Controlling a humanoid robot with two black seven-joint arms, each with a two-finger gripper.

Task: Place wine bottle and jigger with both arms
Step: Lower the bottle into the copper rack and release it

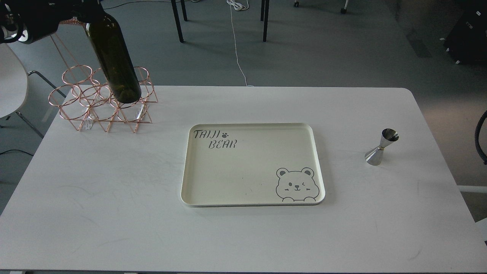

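Observation:
A dark green wine bottle [116,64] hangs in the air, tilted, with its base over the back right rings of a copper wire rack [81,108]. My left gripper [85,9] at the top left edge holds it by the neck; the fingers are dark and partly cut off by the frame. A steel jigger [381,146] stands upright on the table to the right of a cream tray [251,124] printed with a bear and "TAIJI BEAR". The tray holds nothing. My right gripper is out of view; only a black cable [479,137] shows at the right edge.
The white table [114,190] carries the rack at its back left corner, the tray in the middle and the jigger at the right. A white chair [11,83] stands left of the table. Dark chair legs and a white cord are on the floor behind.

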